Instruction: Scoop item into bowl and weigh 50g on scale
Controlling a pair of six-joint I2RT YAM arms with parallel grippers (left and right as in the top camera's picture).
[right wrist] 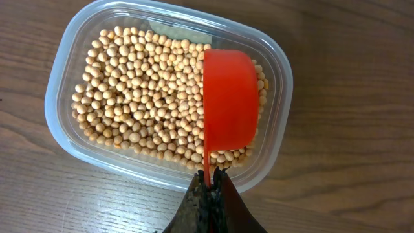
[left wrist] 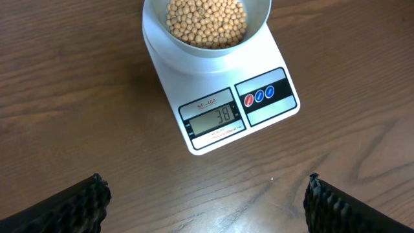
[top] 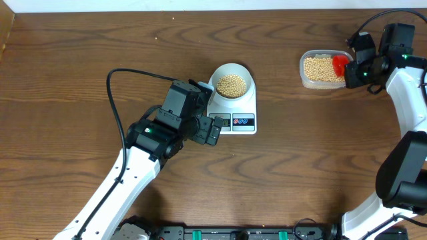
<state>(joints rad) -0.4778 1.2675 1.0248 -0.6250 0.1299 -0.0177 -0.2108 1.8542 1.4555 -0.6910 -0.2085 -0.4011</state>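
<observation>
Overhead: bowl [top: 219, 72] of beans [top: 231, 85] sits on the scale [top: 248, 107]; left jaws wait by its front, released, empty.
Left wrist: display [left wrist: 217, 116] reads 38, short of fifty.
Right wrist: right jaws clenched on red scoop [right wrist: 229, 107] in the bean tub [right wrist: 57, 123]; more scooping is likely needed.

Far rim of bowl [left wrist: 194, 55] past top edge, scoop [right wrist: 229, 103] handle mostly inside right gripper [right wrist: 209, 182], overhead scale [top: 251, 107] digits too small.
</observation>
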